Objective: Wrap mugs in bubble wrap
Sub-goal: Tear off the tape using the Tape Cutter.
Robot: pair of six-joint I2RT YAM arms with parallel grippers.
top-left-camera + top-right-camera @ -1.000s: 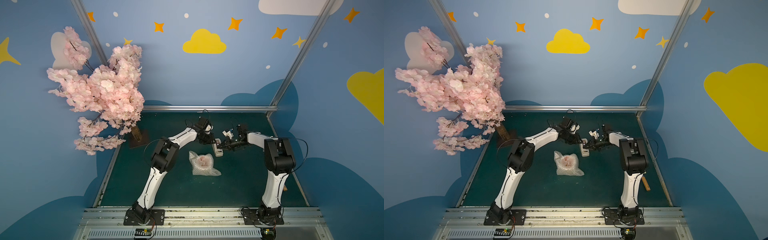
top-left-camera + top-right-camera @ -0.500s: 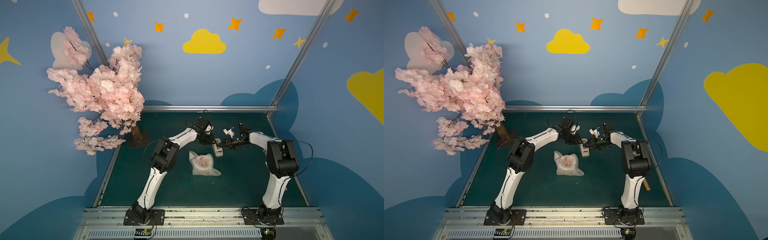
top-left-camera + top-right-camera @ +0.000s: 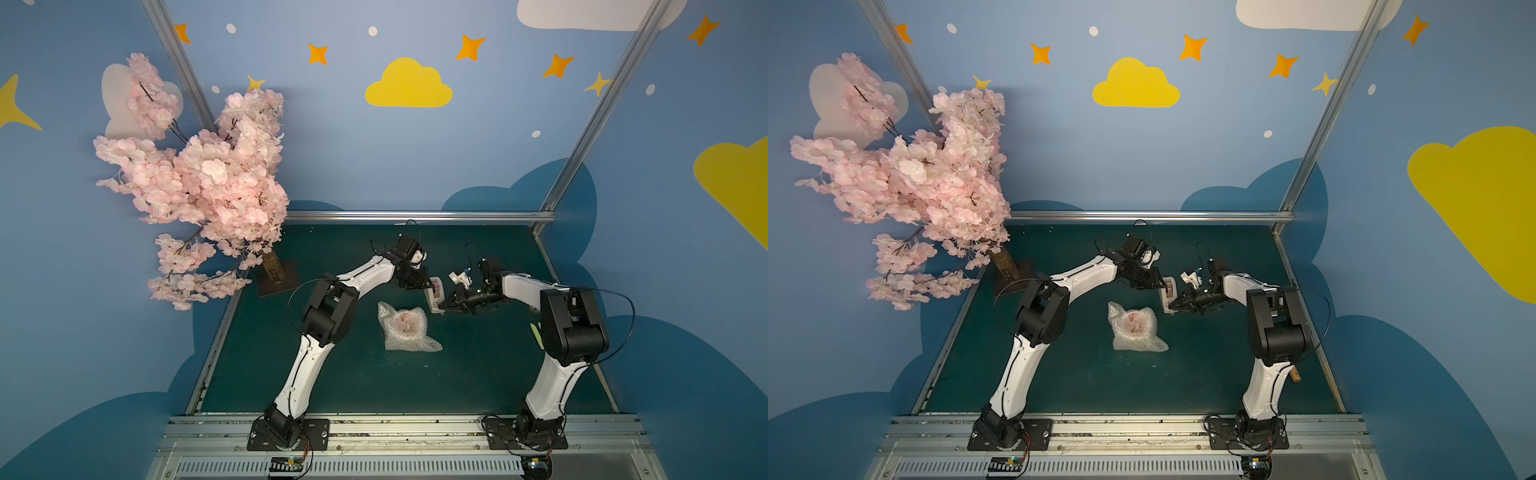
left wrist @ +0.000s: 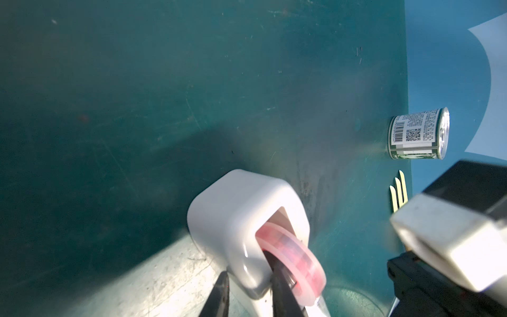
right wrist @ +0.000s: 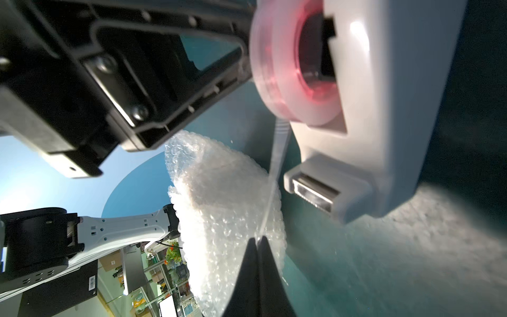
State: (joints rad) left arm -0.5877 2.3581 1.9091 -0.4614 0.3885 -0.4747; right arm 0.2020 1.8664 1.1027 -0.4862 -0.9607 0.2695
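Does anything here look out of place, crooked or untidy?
Yes, the bubble wrap sits loosely around the mug: one corner splays flat on the green mat, and pink from the mug shows through at the top. Nothing looks spilled or broken.

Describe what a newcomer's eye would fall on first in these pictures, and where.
The pink blossom tree towers over the far left corner of the table. Mid-table, the left gripper holds a white tape dispenser while the right gripper, shut, pinches its tape strip. Nearer the camera lies the crumpled bubble wrap.

Mug [image 3: 405,325] only a pinkish blur inside the bubble wrap [image 3: 417,343], handle out of sight.
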